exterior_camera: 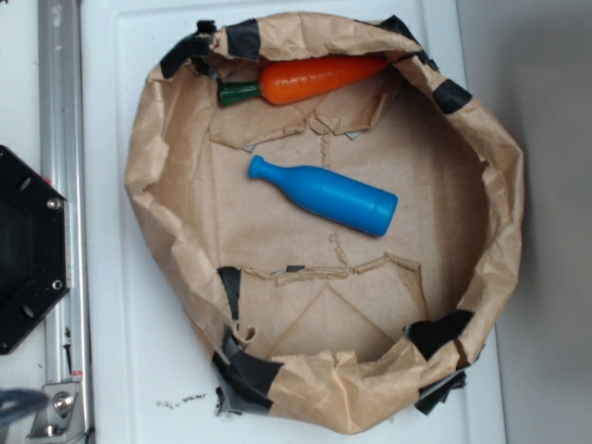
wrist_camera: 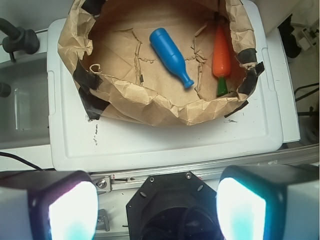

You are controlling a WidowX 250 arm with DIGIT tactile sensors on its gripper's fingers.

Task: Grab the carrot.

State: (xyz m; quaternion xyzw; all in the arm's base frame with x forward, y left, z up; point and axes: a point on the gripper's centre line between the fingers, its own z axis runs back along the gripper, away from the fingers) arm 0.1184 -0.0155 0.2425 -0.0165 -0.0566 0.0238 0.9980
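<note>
The gripper hung high above the near edge of the worktop, its two pale fingers set wide apart with nothing between them. From that height the wrist camera took in the whole scene, which seemed the reason for holding back there: a look before committing.

A crumpled brown paper bag, its rim rolled down and patched with black tape, sat on the white worktop like a shallow bowl. The rolled wall probably served to keep the toys from sliding off.

The carrot lay on its side inside the bag, close against the wall nearest the far edge of the worktop as the side camera showed it, its dark green stem pointing toward the rail and its tip tucked near a fold of paper. A blue bottle lay near the middle of the bag, well apart from the carrot.

Nothing had yet been grasped. To my eye the awkward part would be the paper wall beside the carrot; fingers coming down there might catch the rim, so an approach across the carrot's width looked safest.
</note>
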